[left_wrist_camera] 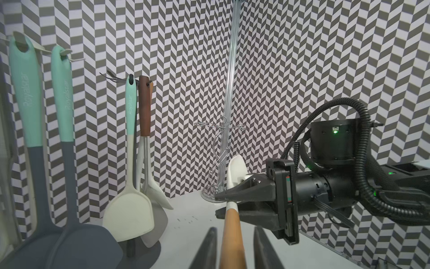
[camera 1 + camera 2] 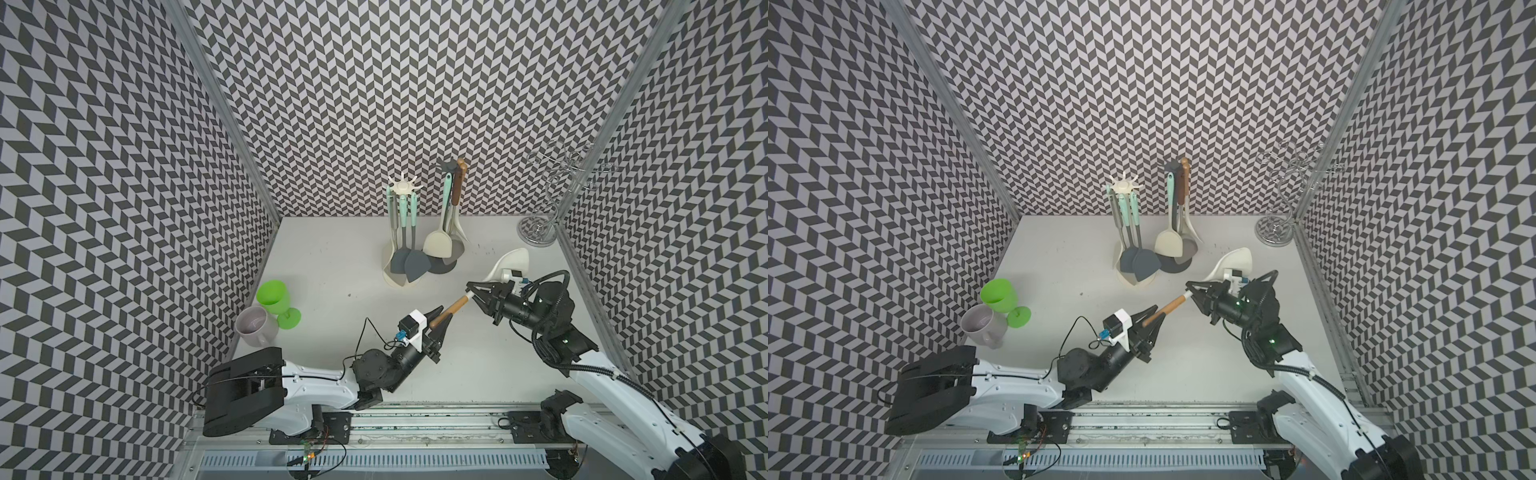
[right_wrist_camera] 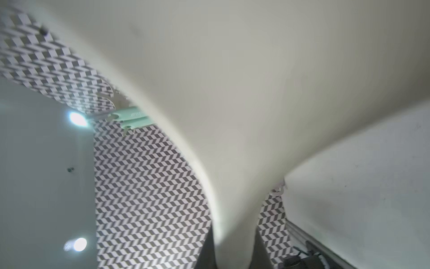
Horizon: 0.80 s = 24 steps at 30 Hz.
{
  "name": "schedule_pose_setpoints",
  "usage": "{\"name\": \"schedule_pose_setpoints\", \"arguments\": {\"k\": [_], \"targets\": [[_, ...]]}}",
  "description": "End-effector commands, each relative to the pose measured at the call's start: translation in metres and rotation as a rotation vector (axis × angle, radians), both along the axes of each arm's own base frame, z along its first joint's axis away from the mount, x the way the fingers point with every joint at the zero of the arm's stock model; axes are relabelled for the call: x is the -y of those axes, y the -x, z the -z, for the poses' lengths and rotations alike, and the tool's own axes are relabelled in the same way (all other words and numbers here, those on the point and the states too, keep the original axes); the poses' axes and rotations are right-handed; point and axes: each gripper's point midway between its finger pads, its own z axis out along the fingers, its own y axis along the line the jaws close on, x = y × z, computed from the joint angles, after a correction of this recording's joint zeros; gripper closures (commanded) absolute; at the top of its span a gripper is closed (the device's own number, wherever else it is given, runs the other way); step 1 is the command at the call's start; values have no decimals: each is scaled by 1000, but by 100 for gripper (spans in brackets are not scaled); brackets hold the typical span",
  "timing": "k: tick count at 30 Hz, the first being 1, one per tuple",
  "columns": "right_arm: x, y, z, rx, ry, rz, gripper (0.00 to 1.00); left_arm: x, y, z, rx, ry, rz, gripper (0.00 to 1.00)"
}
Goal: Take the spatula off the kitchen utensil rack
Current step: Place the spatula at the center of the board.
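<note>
A robot work table seen from its near edge, two arms reaching in from a rail at the front.

Nearest, the left gripper (image 2: 442, 318) points toward the far right. Its jaws stand partly open on either side of a wooden handle, and the left wrist view shows a gap on each side, so it does not seem to be pinching.

That handle belongs to the spatula (image 2: 453, 308), which is off the rack and held in the air over the middle of the table. Its long axis runs from near left to far right, with the wooden end between the left jaws and the cream blade at the far-right end.

Just beyond, the right gripper (image 2: 472, 293) faces left and is closed tight on the spatula's pale neck, where wood meets blade. The right wrist view is about half filled by the blade. The right arm appears to carry the weight alone. Any move by the left arm should probably retreat toward the near left, along the handle's line.

At the left edge stand a green goblet (image 2: 272, 297) and a grey mug (image 2: 253, 326), touching.

Farther back, well apart from the spatula, are a cream utensil rack (image 2: 402, 189) and, just beside it on the right, a dark utensil rack (image 2: 448, 165), both hung with utensils. A chrome wire stand (image 2: 538, 232) occupies the far right corner.
</note>
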Motion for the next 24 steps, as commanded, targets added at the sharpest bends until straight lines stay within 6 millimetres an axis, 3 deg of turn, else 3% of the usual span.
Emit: {"name": "schedule_pose_setpoints", "arguments": {"k": [1,5,9,11,16,20,24], "targets": [[26,-20,-32,237,185,135,100,11,6,-23,-38,43,80,33],[52,-35,-44,393,432,224,100,17,7,-17,-125,-25,141,2],[72,-48,-41,508,713,247,100,8,-1,-4,-249,-82,134,1],[68,-51,-37,607,839,174,100,-2,-9,3,-299,-93,115,1],[71,-66,-16,699,1081,37,100,-36,-51,29,-411,-113,-1,1],[83,-85,5,619,1235,-17,100,-56,-67,54,-428,-115,-55,1],[102,-106,30,510,1415,-82,100,-66,-69,61,-455,-113,-70,1]]}}
